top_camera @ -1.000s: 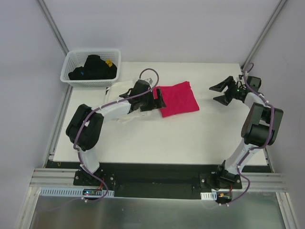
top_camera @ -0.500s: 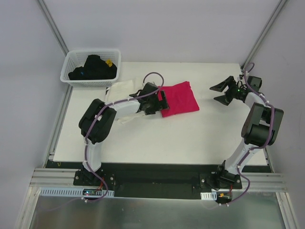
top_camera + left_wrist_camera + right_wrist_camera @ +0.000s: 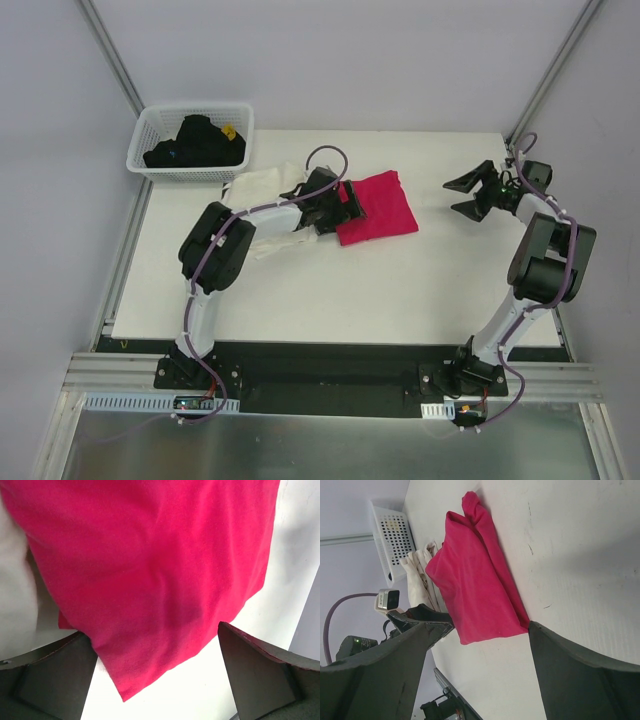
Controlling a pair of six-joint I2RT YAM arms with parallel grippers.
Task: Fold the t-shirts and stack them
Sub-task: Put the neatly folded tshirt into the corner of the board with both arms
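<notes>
The magenta-red t-shirt [image 3: 380,205] lies folded in the middle of the table. The cream-white t-shirt [image 3: 258,188] lies crumpled to its left, partly under my left arm. My left gripper [image 3: 344,208] is open at the magenta shirt's left edge. In the left wrist view its fingers [image 3: 55,677] straddle a corner of the magenta t-shirt [image 3: 150,580] without gripping it, and the cream t-shirt [image 3: 14,590] shows at the left. My right gripper [image 3: 463,196] hangs open and empty to the right of the magenta t-shirt [image 3: 472,580], apart from it.
A white lattice basket [image 3: 141,152] holding dark clothes [image 3: 195,140] stands at the table's back left corner, just behind the cream shirt. Bare table [image 3: 400,290] lies in front of both shirts. Frame posts rise at the back corners.
My left gripper has slid right off the cream shirt to the magenta shirt's edge, and its jaws have opened wider. The right arm has barely moved.
</notes>
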